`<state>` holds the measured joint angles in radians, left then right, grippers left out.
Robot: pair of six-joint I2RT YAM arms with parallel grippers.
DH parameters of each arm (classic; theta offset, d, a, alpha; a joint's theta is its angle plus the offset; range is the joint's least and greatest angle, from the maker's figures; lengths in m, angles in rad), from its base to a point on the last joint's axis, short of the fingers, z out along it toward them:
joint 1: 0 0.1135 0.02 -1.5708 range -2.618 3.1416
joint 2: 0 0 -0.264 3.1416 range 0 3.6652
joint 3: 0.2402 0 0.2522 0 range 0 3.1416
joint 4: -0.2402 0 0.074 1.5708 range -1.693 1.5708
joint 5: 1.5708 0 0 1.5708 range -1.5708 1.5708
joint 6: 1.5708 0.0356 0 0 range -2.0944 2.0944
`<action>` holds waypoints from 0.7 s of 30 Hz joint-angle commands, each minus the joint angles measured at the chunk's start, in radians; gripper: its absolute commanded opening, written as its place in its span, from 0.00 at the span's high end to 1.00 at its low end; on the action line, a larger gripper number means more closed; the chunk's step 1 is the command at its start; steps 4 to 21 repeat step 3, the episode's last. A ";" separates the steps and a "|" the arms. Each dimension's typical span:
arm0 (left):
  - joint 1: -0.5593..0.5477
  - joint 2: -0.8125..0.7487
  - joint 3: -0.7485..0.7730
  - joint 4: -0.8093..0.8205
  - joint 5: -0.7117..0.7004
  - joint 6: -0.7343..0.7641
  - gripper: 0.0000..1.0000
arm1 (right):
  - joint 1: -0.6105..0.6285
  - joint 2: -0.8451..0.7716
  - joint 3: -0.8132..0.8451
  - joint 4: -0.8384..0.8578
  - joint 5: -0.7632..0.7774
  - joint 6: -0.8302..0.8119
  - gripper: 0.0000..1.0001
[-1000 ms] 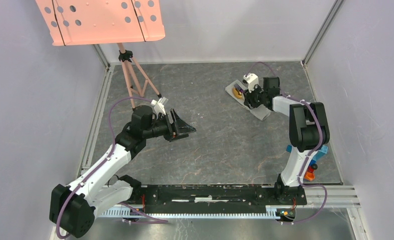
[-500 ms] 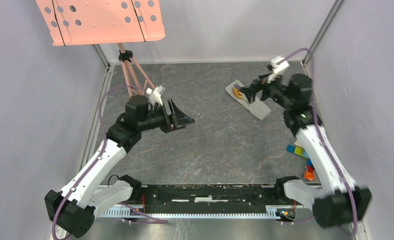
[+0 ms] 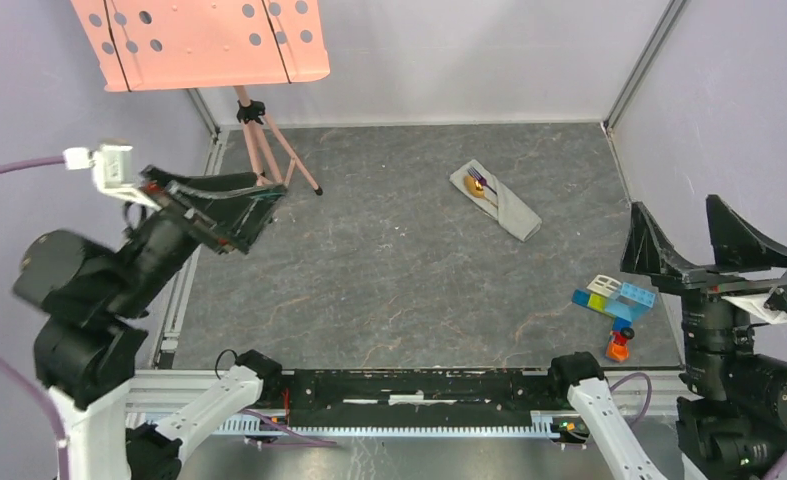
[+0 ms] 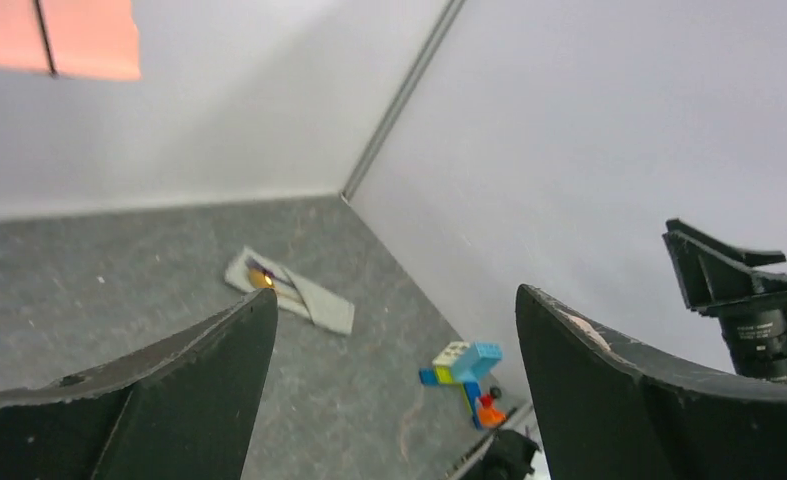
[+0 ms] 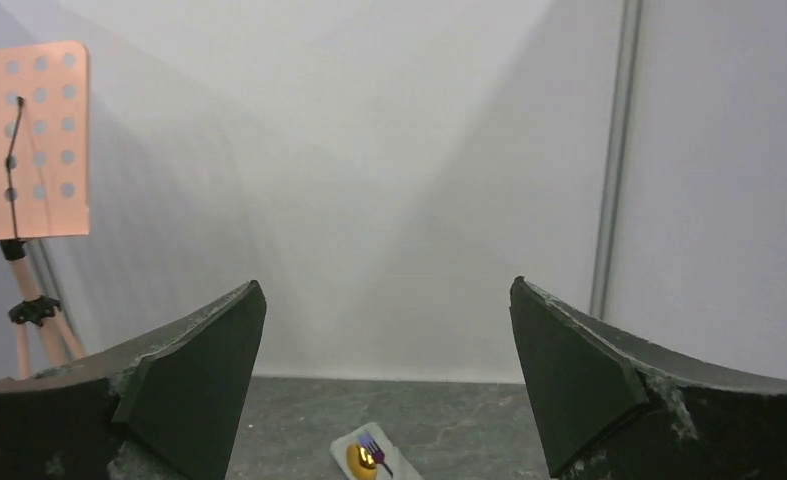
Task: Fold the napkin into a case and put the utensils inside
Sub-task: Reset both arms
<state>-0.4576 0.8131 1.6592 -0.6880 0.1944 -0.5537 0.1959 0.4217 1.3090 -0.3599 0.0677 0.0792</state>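
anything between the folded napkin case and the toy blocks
Nothing. The top view shows only bare dark tabletop between the case and the toy blocks, and the left wrist view agrees.

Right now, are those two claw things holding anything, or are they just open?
Left gripper: open, holding nothing.
Right gripper: open, holding nothing.

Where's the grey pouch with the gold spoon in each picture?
Top external: the case lies right of centre, in the upper half.
Left wrist: the case, left of centre, just below the middle.
Right wrist: the case at the bottom edge, partly cut off.
Shared landmark: the pink panel, upper left in all three.
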 commanded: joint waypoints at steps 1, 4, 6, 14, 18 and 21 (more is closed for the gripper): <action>0.000 -0.026 0.043 -0.049 -0.097 0.100 0.04 | 0.004 0.011 -0.001 -0.080 0.092 -0.040 0.02; 0.000 -0.052 0.039 -0.046 -0.116 0.110 0.03 | 0.006 0.021 -0.004 -0.081 0.103 -0.035 0.02; 0.000 -0.052 0.039 -0.046 -0.116 0.110 0.03 | 0.006 0.021 -0.004 -0.081 0.103 -0.035 0.02; 0.000 -0.052 0.039 -0.046 -0.116 0.110 0.03 | 0.006 0.021 -0.004 -0.081 0.103 -0.035 0.02; 0.000 -0.052 0.039 -0.046 -0.116 0.110 0.03 | 0.006 0.021 -0.004 -0.081 0.103 -0.035 0.02; 0.000 -0.052 0.039 -0.046 -0.116 0.110 0.03 | 0.006 0.021 -0.004 -0.081 0.103 -0.035 0.02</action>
